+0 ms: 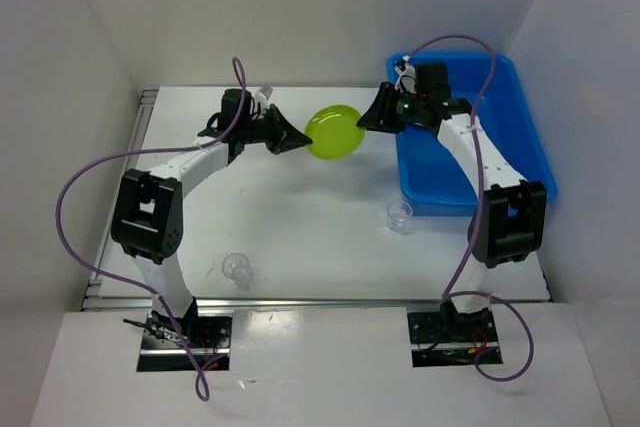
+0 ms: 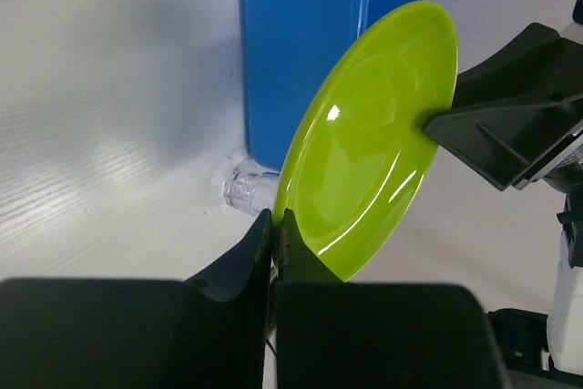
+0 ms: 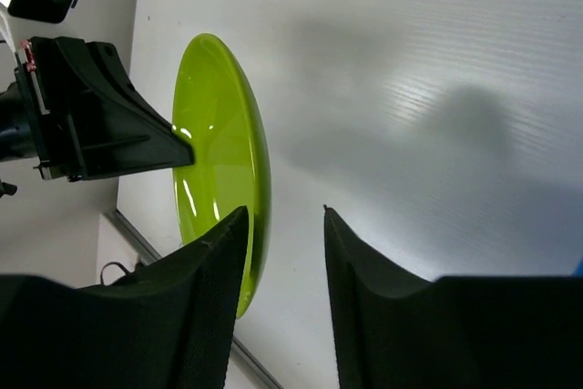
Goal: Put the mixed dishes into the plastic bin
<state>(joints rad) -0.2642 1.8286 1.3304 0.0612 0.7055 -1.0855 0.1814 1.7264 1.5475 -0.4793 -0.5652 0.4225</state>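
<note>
The lime green plate hangs tilted on edge above the table, left of the blue plastic bin. My left gripper is shut on its left rim, as the left wrist view shows with the plate rising from the jaws. My right gripper is open, and the plate's opposite rim sits between its fingers, close to the left one. One clear cup stands by the bin's near left corner. Another clear cup stands near the front left. The other plates are out of view.
White walls enclose the table on three sides. The right arm reaches over the bin's left wall. A metal rail runs along the table's front edge. Purple cables loop off both arms.
</note>
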